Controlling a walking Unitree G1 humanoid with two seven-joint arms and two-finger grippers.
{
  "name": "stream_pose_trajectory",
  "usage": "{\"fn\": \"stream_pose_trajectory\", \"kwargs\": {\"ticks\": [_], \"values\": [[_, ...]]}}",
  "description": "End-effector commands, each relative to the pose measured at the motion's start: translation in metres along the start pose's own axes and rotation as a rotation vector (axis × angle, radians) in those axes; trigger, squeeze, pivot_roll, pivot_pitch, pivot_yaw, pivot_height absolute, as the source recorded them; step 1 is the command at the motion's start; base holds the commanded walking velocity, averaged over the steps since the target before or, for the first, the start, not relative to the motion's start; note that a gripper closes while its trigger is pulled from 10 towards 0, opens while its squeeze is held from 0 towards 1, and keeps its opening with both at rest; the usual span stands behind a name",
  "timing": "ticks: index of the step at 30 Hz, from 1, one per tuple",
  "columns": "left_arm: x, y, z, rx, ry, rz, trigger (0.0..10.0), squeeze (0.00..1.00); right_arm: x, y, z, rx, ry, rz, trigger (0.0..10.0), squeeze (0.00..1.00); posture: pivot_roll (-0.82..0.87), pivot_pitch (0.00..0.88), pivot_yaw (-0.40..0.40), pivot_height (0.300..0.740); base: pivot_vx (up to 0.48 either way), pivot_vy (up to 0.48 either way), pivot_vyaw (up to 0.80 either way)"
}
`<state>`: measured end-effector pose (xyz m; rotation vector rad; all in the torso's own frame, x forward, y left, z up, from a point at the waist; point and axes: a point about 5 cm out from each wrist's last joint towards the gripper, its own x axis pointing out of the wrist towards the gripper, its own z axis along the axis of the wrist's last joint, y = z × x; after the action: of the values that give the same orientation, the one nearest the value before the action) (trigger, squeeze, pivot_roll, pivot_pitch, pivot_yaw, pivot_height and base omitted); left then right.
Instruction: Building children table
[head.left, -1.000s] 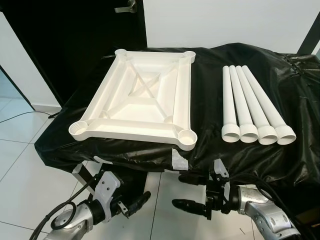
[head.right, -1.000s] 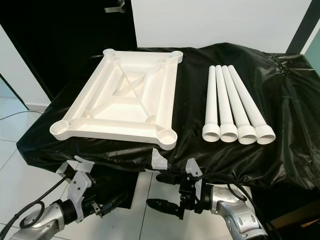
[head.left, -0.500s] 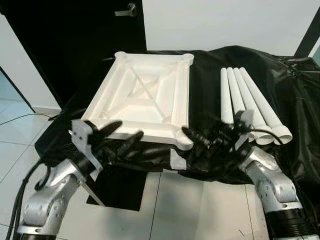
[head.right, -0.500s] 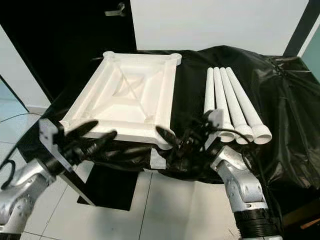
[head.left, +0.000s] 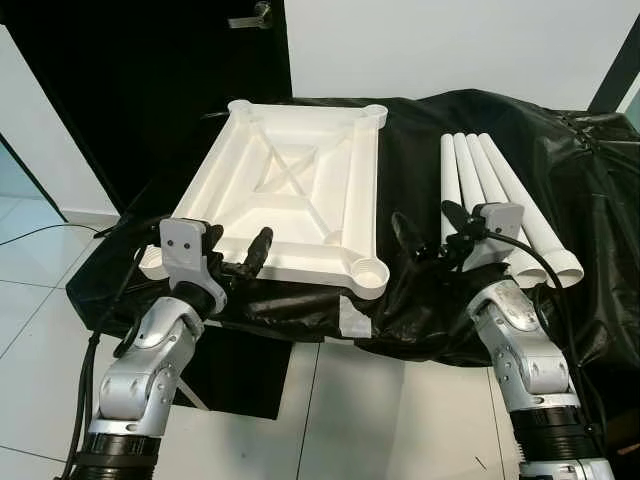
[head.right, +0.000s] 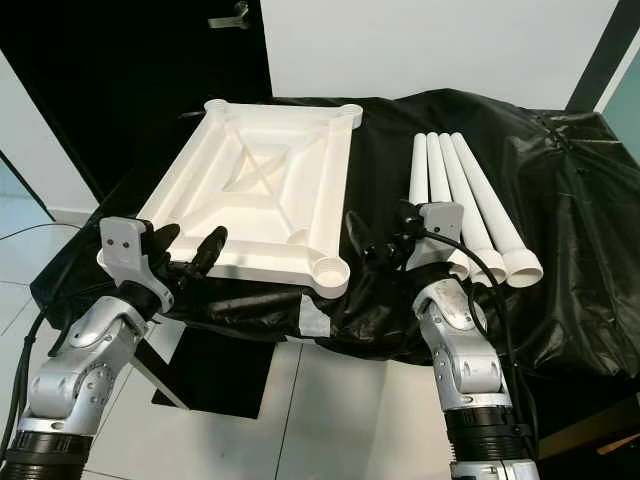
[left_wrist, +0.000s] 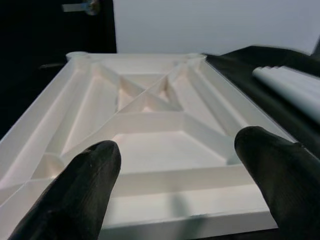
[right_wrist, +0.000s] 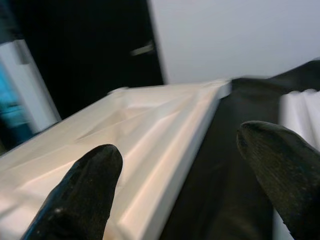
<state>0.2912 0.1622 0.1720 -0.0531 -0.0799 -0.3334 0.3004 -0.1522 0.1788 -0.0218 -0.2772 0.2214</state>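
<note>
**Desk:** What's on the table (head.left: 600, 190) from your seat?

**Operator:** I see the white tabletop (head.left: 290, 195) lying upside down on the black sheet (head.right: 560, 250), ribbed underside up, with a round leg socket (head.left: 371, 271) at each corner. All the sockets I can see are empty. To its right, well apart from it, four white legs (head.left: 500, 205) lie side by side, touching, their open ends toward me.

**Desk:** And the arms?

**Operator:** The left gripper (head.left: 232, 258) is raised at the tabletop's near edge, by the near-left corner, its black fingers (left_wrist: 80, 192) spread apart and holding nothing. The right gripper (head.left: 425, 232) hangs over the sheet between the tabletop's near-right corner and the legs, its fingers (right_wrist: 77, 192) likewise parted and empty.

**Desk:** Different from a second ago?

**Operator:** Yes. A second ago I had both grippers down below the table's front edge. Half a second ago they were blurred on the way up. Now they are level with the parts. The tabletop and legs lie as they did; the slight shift in framing is the head camera's.
</note>
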Motion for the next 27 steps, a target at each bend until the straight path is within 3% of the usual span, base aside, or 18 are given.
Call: {"fn": "stream_pose_trajectory", "kwargs": {"ticks": [1, 3, 6, 13, 15, 19, 24, 27], "values": [[-0.001, 0.001, -0.004, 0.024, 0.014, 0.065, 10.0, 0.00, -0.001, 0.005, -0.002, -0.029, 0.000, -0.004, 10.0, 0.00, 0.09, 0.000, -0.009, 0.740, 0.000, 0.000, 0.00], [-0.001, -0.002, -0.005, 0.062, -0.007, 0.116, 10.0, 0.00, -0.004, 0.011, -0.003, -0.043, -0.013, -0.030, 10.0, 0.00, 0.10, 0.000, -0.014, 0.740, 0.000, 0.000, 0.00], [-0.002, -0.003, -0.004, 0.017, -0.022, 0.117, 10.0, 0.00, -0.004, 0.010, 0.003, -0.046, -0.048, -0.050, 10.0, 0.00, 0.10, 0.000, -0.013, 0.740, 0.000, 0.000, 0.00], [-0.006, -0.007, 0.006, 0.078, -0.058, 0.110, 10.0, 0.00, -0.004, 0.003, 0.016, -0.077, -0.091, -0.100, 10.0, 0.00, 0.10, 0.000, -0.010, 0.740, 0.000, 0.000, 0.00], [-0.011, -0.005, 0.001, 0.025, -0.031, 0.163, 10.0, 0.00, -0.012, 0.002, 0.018, -0.105, -0.097, -0.130, 10.0, 0.00, 0.10, 0.000, -0.011, 0.740, 0.000, 0.000, 0.00], [-0.014, -0.002, -0.004, 0.015, -0.020, 0.192, 10.0, 0.00, -0.017, 0.001, 0.015, -0.119, -0.089, -0.144, 10.0, 0.00, 0.09, 0.000, -0.010, 0.740, 0.000, 0.000, 0.00], [-0.018, 0.012, 0.007, 0.044, -0.066, 0.210, 10.0, 0.00, -0.024, -0.019, 0.012, -0.152, -0.079, -0.211, 10.0, 0.00, 0.09, 0.000, -0.005, 0.740, 0.000, 0.000, 0.00], [-0.016, 0.014, 0.008, 0.041, -0.070, 0.203, 10.0, 0.00, -0.023, -0.023, 0.012, -0.169, -0.083, -0.226, 10.0, 0.00, 0.09, 0.000, -0.001, 0.740, 0.000, 0.000, 0.00]]}}
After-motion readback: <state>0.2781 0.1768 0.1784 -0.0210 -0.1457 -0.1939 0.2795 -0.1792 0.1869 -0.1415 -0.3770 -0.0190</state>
